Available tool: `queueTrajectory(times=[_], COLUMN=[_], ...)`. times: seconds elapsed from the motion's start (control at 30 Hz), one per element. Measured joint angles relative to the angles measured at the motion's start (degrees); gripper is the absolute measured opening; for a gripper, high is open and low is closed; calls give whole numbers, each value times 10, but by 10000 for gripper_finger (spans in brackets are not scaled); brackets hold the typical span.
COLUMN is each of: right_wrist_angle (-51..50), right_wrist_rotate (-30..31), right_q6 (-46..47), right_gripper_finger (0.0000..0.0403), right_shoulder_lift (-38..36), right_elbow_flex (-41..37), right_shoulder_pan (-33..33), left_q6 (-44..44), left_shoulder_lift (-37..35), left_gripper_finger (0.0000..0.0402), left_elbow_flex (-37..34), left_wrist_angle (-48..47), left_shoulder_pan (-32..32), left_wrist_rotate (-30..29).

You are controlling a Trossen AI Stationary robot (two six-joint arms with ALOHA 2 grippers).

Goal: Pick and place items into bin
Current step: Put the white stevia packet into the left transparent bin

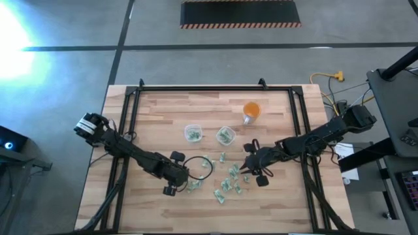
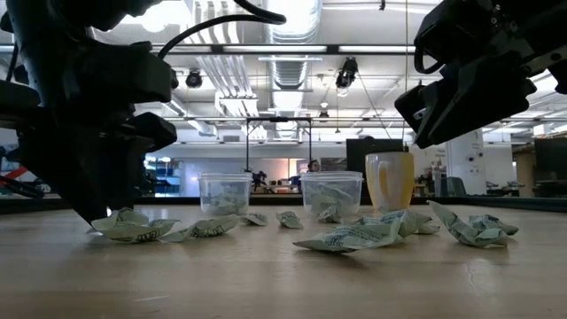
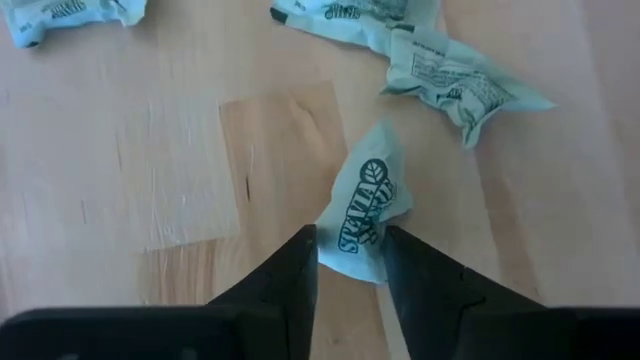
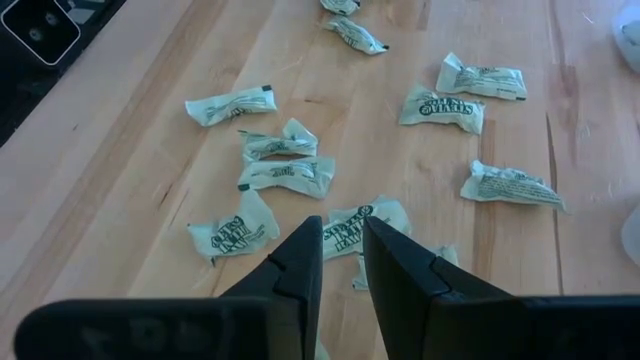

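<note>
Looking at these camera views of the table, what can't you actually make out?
- Left wrist view: whether the left gripper pinches the packet or only straddles it.
- High view: packets too small to count; cup contents unclear.
- Low view: left arm hides the packets beneath it.

Bright and even over the table (image 1: 170, 104) from above; hard white glare at the floor's far corner beyond the left pincer (image 1: 185, 175). Strongly backlit at table height: both arms black silhouettes against glowing ceiling lights (image 2: 347, 73). Sharp print on the wrapper (image 3: 366, 212) just ahead of the left pincer; soft, short shadows under the wrappers ahead of the right pincer (image 4: 342, 262).
</note>
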Motion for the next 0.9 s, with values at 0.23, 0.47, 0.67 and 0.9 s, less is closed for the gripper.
queueTrajectory(times=[0.23, 0.47, 0.67, 0.9], right_wrist_angle=[0, 0, 0, 0], right_wrist_rotate=[0, 0, 0, 0], right_q6=[0, 0, 0, -1], right_gripper_finger=[68, 68, 68, 68], right_shoulder_lift=[0, 0, 0, 0], right_elbow_flex=[0, 0, 0, 0], right_shoulder_pan=[0, 0, 0, 0], left_q6=[0, 0, 4, 1], left_shoulder_lift=[0, -14, -51, -99], left_gripper_finger=[14, 2, 2, 1], left_elbow_flex=[-1, -1, 2, 2], left_wrist_angle=[3, 3, -4, -27], left_shoulder_pan=[0, 0, 1, 15], left_wrist_rotate=[4, -1, -72, -262])
